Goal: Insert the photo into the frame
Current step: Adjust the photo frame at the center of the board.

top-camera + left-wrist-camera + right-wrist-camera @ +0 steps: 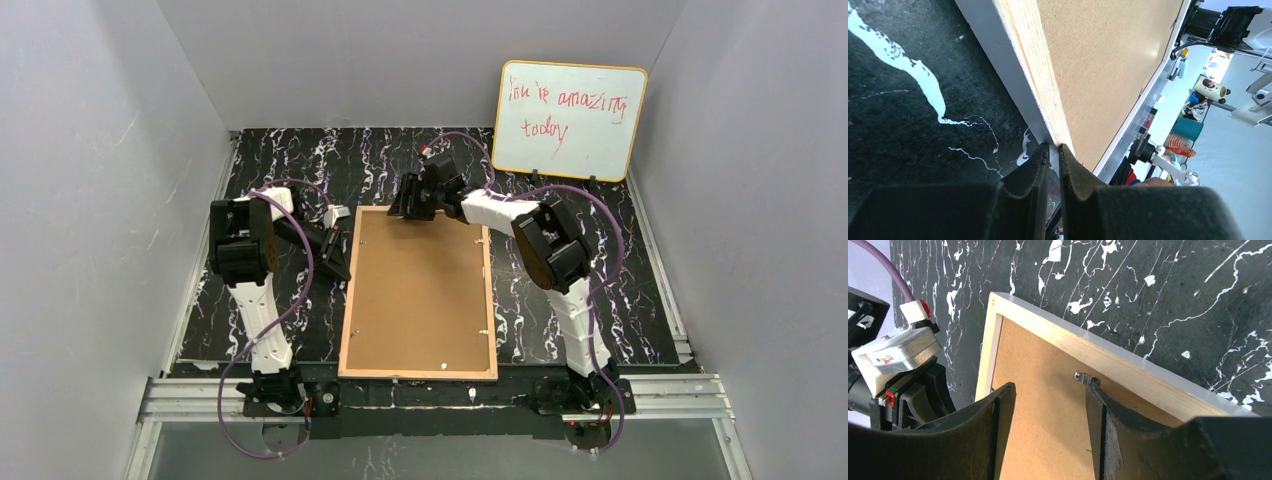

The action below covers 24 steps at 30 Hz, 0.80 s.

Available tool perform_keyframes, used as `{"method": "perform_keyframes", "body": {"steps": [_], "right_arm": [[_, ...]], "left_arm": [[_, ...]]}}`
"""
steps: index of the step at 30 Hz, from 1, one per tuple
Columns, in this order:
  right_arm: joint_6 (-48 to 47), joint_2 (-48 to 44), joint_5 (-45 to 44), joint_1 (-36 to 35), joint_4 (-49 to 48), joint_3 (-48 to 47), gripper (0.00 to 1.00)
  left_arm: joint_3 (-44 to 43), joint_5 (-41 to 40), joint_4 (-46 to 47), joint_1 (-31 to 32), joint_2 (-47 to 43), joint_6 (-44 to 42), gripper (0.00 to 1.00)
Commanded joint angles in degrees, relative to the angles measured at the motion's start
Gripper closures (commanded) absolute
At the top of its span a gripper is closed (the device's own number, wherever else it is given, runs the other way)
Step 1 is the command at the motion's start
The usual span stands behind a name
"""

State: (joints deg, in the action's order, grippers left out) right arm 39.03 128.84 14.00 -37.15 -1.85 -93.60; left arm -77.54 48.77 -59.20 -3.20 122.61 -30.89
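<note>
The frame [347, 300] lies face down on the black marbled table, tan wood rim up, with a brown backing board [420, 290] filling it. My left gripper [340, 262] is shut on the frame's left edge roughly midway along it; in the left wrist view its tips [1054, 146] pinch the white-and-wood rim [1033, 65]. My right gripper [408, 212] hovers open over the frame's far edge. In its own view the right gripper [1048, 386] straddles bare board, its right fingertip touching a small metal clip [1085, 378] beside the rim [1118, 365]. The photo is hidden.
An orange-rimmed whiteboard [568, 120] with red writing leans against the back wall at the right. Grey walls close in both sides. A metal rail [440, 395] carrying both arm bases runs along the near edge, just below the frame's near rim.
</note>
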Motion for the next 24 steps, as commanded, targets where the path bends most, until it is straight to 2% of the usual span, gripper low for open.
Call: {"method": "perform_keyframes", "body": {"steps": [1, 15, 21, 24], "right_arm": [[1.9, 2.1, 0.4, 0.5, -4.1, 0.2, 0.39], [7.9, 3.9, 3.4, 0.8, -9.3, 1.7, 0.41], [11.1, 2.7, 4.0, 0.8, -15.0, 4.7, 0.4], [11.0, 0.0, 1.9, 1.0, -14.0, 7.1, 0.39]], "left_arm": [[0.3, -2.9, 4.8, 1.3, 3.0, -3.2, 0.91], [-0.2, -3.1, 4.8, 1.7, 3.8, -3.7, 0.91], [-0.2, -3.0, 4.8, 1.7, 3.9, -3.7, 0.91], [-0.4, -3.3, 4.7, 1.7, 3.5, -3.7, 0.91]]}}
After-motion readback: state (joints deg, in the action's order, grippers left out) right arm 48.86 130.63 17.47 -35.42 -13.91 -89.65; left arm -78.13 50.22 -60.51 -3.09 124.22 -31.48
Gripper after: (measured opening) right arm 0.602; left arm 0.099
